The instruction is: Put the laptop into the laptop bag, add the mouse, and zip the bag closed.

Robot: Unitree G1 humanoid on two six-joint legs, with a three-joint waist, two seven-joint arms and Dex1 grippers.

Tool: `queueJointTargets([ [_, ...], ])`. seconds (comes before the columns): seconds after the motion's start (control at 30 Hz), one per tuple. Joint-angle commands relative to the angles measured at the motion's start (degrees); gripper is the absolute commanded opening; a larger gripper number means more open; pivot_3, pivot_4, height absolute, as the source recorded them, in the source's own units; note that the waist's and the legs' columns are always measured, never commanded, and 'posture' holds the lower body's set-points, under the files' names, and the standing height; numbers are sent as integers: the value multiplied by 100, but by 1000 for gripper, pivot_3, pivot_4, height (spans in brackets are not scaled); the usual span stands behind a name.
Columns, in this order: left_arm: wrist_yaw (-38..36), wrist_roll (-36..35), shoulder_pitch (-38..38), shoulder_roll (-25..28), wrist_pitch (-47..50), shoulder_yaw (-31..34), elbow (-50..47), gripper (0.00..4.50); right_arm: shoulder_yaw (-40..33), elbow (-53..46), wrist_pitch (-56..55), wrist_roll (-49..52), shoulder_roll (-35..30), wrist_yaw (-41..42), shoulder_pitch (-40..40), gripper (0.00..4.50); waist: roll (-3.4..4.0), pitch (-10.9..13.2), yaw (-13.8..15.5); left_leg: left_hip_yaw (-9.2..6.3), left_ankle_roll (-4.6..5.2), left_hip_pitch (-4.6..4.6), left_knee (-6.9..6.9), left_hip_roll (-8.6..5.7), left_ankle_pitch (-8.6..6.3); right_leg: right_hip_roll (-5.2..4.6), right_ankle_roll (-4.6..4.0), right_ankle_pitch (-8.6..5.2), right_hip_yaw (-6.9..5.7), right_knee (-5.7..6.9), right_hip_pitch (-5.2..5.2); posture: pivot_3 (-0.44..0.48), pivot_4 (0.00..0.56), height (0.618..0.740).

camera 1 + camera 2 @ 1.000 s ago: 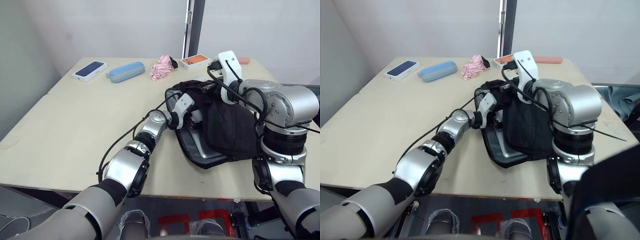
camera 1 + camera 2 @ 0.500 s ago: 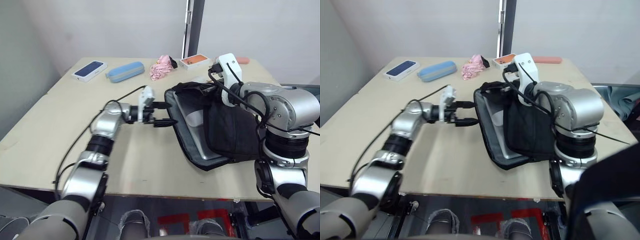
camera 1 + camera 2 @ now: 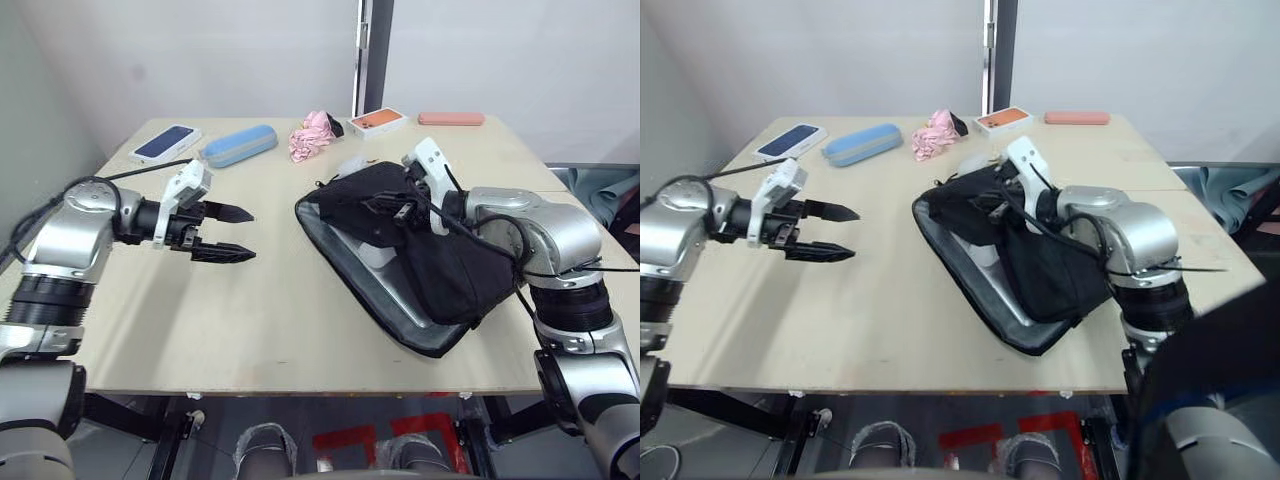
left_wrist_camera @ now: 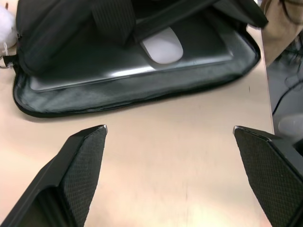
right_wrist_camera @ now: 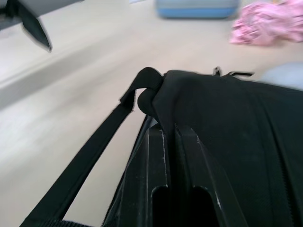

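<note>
- The laptop bag point(image 3: 420, 255) lies open on the right half of the table point(image 3: 200, 320), its grey-lined mouth facing the robot's left
- The laptop point(image 4: 118, 64) sits inside the bag, silver lid up, with the black top flap draped over most of it
- The mouse point(image 4: 162, 46) rests on the laptop lid inside the bag, just under the edge of the flap, partly crossed by a black handle strap point(image 4: 113, 19)
- The right gripper point(image 5: 173, 156) has its two black fingers pressed together, pinching a fold of the bag's top flap near the handle (the fabric bunches up right at the fingertips)
- The left gripper point(image 3: 228, 232) hovers over bare table to the left of the bag, well apart from it, fingers spread wide and holding nothing
- In the left wrist view the two textured fingers point(image 4: 80, 165) stand far apart, with the bag's open rim beyond them
- Along the far edge of the table lie a dark blue phone point(image 3: 165, 143), a light blue case point(image 3: 238, 145), a pink crumpled cloth point(image 3: 312, 135), an orange box point(image 3: 378, 120) and a flat pink object point(image 3: 451, 118)
- A puffy white object point(image 3: 352, 165) peeks out just behind the bag's far side
</note>
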Motion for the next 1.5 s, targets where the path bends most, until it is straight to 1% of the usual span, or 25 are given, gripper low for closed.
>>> queueJointTargets([
  [0.03, 4, -63, -62, 204, -208, 210, -186, 4485, 237, -137, -726, 364, -67, 993, -224, 0, 0, 0, -6, 0, 0, 0, 0, 3, 0, 2, -2, -2, 0, 0, 0, 0, 150, 740],
  [0.17, 157, -199, -137, 206, -1, 262, -254, 4485, 558, -29, -1131, 278, -290, 1643, -155, 0, 0, 0, -6, -2, 7, 1, 1, 35, -10, 34, -19, -9, -8, 3, -1, 0, 150, 740],
  [0.3, 117, -196, 80, 426, 2, 310, -418, 4485, 551, -208, -1192, 577, -765, 2404, 111, 0, -1, 0, 35, -4, 11, 2, 5, 53, -16, 50, -30, -12, -12, 7, -1, 0, 150, 740],
  [0.37, -5, -300, 199, 555, 31, 392, -512, 4485, 573, -170, -1307, 524, -961, 2508, 241, 0, -1, -1, 52, -3, 12, 5, 4, 53, -18, 51, -35, -15, -12, 5, 3, 0, 150, 740],
  [0.5, -349, -418, 554, 838, -164, 434, -696, 4485, 533, 38, -1287, 402, -1062, 2301, 396, 0, -2, -1, 51, -1, 11, 20, 6, 55, -18, 52, -38, -14, -8, 10, 10, 0, 150, 740],
  [0.57, -351, -383, 665, 925, -267, 415, -745, 4500, 614, 51, -1097, 409, -1251, 2351, 480, 761, -2, -1, 61, 0, 10, 25, 11, 56, -18, 52, -39, -13, -6, 22, 10, 0, 150, 740],
  [0.67, -386, -452, 687, 889, -342, 360, -786, 4500, 566, -25, -866, 603, -1548, 2537, 692, 1778, -2, -1, 109, -1, 10, 31, 25, 57, -19, 50, -41, -13, -5, 30, 23, 0, 150, 740],
  [0.8, -437, -296, 712, 732, -725, 96, -767, 4500, 164, -173, -528, 999, -2088, 2762, 1055, 3143, -2, -2, 133, 1, 11, 35, 32, 57, -19, 49, -46, -10, -2, 30, 29, 0, 150, 740],
  [0.87, -439, -179, 667, 597, -1056, -75, -630, 4500, -175, -285, -316, 1281, -2385, 2829, 1299, 3838, -2, -2, 138, 3, 11, 37, 27, 58, -19, 50, -46, -10, 0, 30, 26, 0, 150, 740],
  [0.9, -440, -74, 607, 480, -1355, -230, -479, 4500, -529, -418, -166, 1514, -2593, 2889, 1534, 4127, -3, -2, 151, 3, 11, 38, 27, 58, -19, 50, -45, -10, 1, 31, 26, 0, 150, 740],
  [1.0, -441, 108, 387, 216, -1981, -670, -28, 4500, -1471, -800, 75, 1976, -2983, 2865, 2204, 4127, -3, -3, 190, 5, 11, 38, 25, 61, -20, 53, -48, -12, 2, 28, 25, 0, 150, 740],
  [1.1, -441, 258, 86, -25, -2611, -1155, 521, 4500, -2488, -1189, 93, 2084, -3189, 2750, 3051, 4127, -5, -4, 231, 8, 13, 38, 26, 63, -20, 54, -48, -12, 4, 27, 24, 0, 150, 740],
  [1.17, -441, 408, -256, -383, -3057, -1459, 1171, 4500, -3582, -1575, 302, 2249, -3157, 2661, 3678, 4127, -4, -6, 277, 9, 13, 38, 27, 63, -20, 54, -48, -12, 6, 27, 24, 0, 150, 740],
  [1.23, -441, 602, -584, -731, -3533, -1673, 1874, 4500, -4503, -1980, 525, 2463, -3076, 2592, 4177, 4127, -4, -8, 320, 15, 15, 38, 33, 61, -20, 52, -48, -12, 13, 34, 19, 0, 150, 740],
  [1.3, -441, 707, -813, -943, -3914, -1856, 2407, 4500, -5035, -2279, 672, 2671, -3004, 2501, 4532, 4127, -6, -12, 351, 15, 16, 42, 37, 61, -20, 52, -47, -12, 16, 38, 20, 0, 150, 740],
  [1.4, -441, 932, -1231, -1497, -4469, -2113, 3364, 4500, -6014, -2813, 1028, 2954, -2795, 2405, 5315, 4127, -11, -18, 381, 16, 17, 46, 38, 62, -20, 52, -47, -12, 16, 38, 25, 0, 150, 740],
  [1.5, -441, 963, -1424, -1672, -4817, -2271, 3866, 4500, -6394, -2988, 1097, 3204, -2730, 2248, 5701, 4127, -10, -19, 359, 20, 20, 46, 40, 59, -21, 49, -46, -12, 21, 37, 24, 0, 150, 740],
])
